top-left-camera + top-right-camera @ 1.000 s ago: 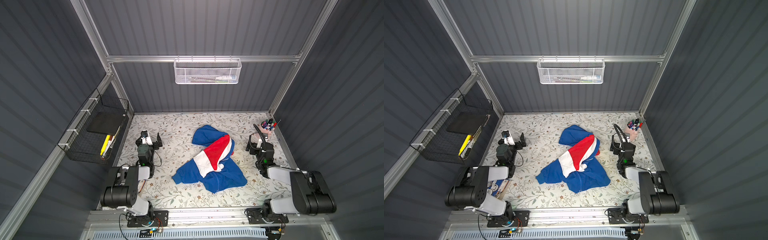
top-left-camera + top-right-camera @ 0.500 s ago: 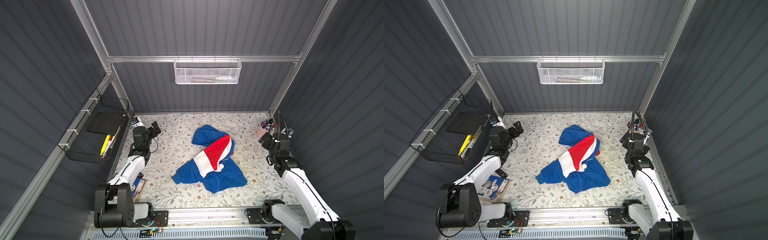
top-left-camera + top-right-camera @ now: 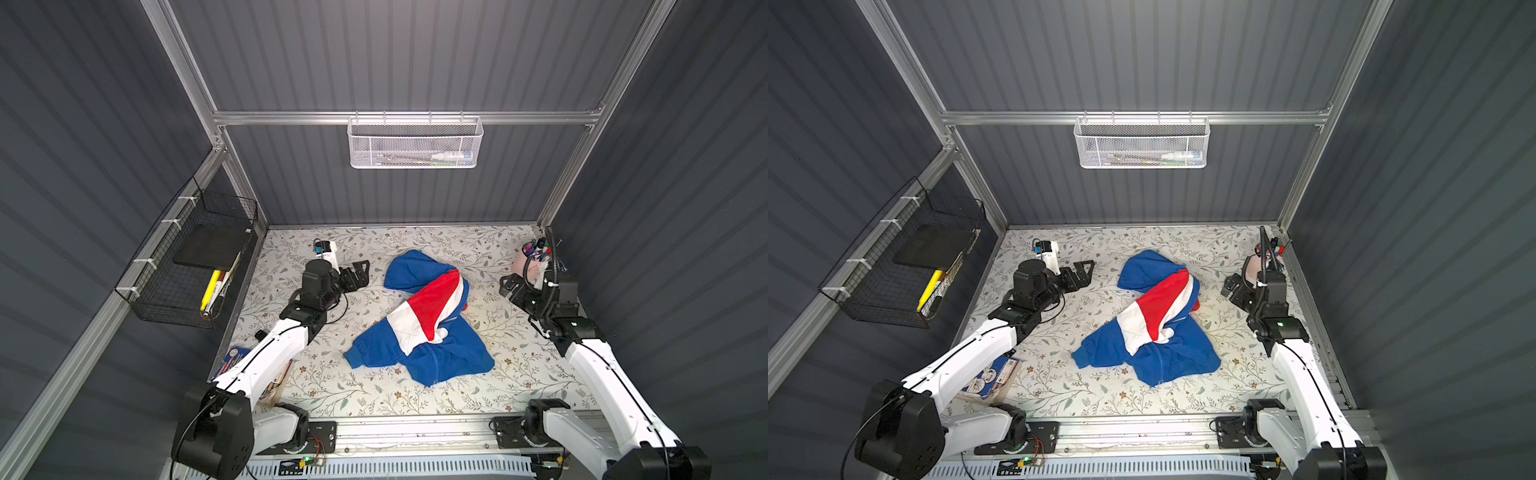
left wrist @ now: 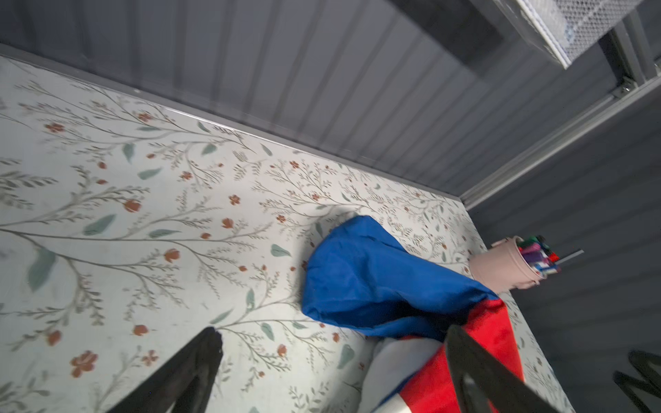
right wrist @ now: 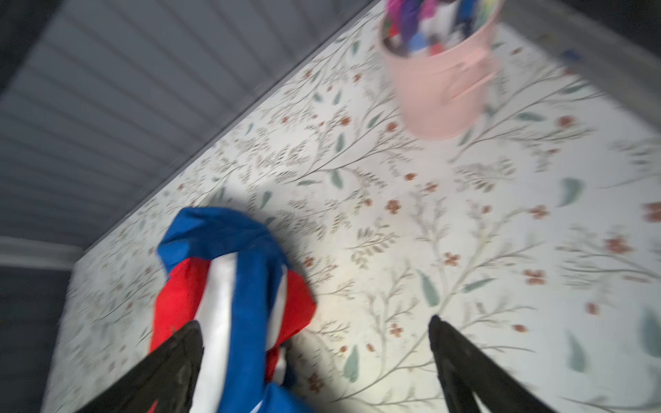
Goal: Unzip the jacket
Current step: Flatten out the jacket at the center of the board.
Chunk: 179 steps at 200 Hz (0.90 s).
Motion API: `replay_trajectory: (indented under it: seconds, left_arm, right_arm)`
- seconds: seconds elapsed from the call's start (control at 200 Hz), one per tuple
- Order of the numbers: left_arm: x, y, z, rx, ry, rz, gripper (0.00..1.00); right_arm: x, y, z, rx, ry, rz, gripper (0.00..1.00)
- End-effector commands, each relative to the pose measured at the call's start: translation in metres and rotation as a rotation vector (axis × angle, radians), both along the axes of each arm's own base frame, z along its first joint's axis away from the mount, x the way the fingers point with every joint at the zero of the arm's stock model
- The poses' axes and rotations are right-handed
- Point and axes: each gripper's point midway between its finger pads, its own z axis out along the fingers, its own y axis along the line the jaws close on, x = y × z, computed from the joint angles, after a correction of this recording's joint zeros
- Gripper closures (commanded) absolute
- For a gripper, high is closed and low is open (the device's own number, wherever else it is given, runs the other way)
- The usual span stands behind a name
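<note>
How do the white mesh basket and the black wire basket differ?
The white mesh basket is fine mesh and shallow; the black wire basket is an open grid and deeper. White hangs on the back wall, black on a side wall. Black holds a dark slab and a yellow marker; white holds thin items lying flat. Both hang above the table.

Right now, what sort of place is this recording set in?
Likely a robot test booth, not a home: grey panelled walls on an aluminium frame, a floral-papered tabletop, and a white mesh basket hung on it.
</note>
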Motion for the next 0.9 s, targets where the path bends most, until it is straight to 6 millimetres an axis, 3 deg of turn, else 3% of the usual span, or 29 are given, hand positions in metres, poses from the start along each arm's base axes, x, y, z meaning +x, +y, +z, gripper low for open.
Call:
replay_trajectory:
  seconds: [0.0, 0.26, 0.47, 0.61, 0.775, 0.891]
  left_arm:
    - [-0.01, -0.023, -0.007, -0.021, 0.043, -0.046, 0.01]
    - [-0.037, -0.084, -0.019, -0.005, 0.075, -0.177, 0.01]
    - [-0.062, -0.096, -0.035, -0.012, 0.137, -0.209, 0.01]
    - [-0.081, -0.101, -0.046, 0.022, 0.168, -0.226, 0.01]
    - [-0.123, -0.135, -0.056, 0.089, 0.203, -0.335, 0.01]
    - [-0.153, -0.157, -0.074, 0.17, 0.237, -0.414, 0.01]
  right_arm:
    - [0.0, 0.05, 0.006, 0.148, -0.001, 0.252, 0.01]
    - [-0.009, 0.097, 0.0, 0.029, 0.088, 0.471, 0.01]
    - [-0.03, 0.121, -0.005, -0.14, 0.094, 0.54, 0.01]
    - [-0.044, 0.117, -0.018, -0.125, 0.182, 0.49, 0.03]
    - [-0.055, 0.105, -0.025, -0.111, 0.224, 0.421, 0.05]
    - [-0.06, 0.098, -0.028, -0.114, 0.231, 0.387, 0.05]
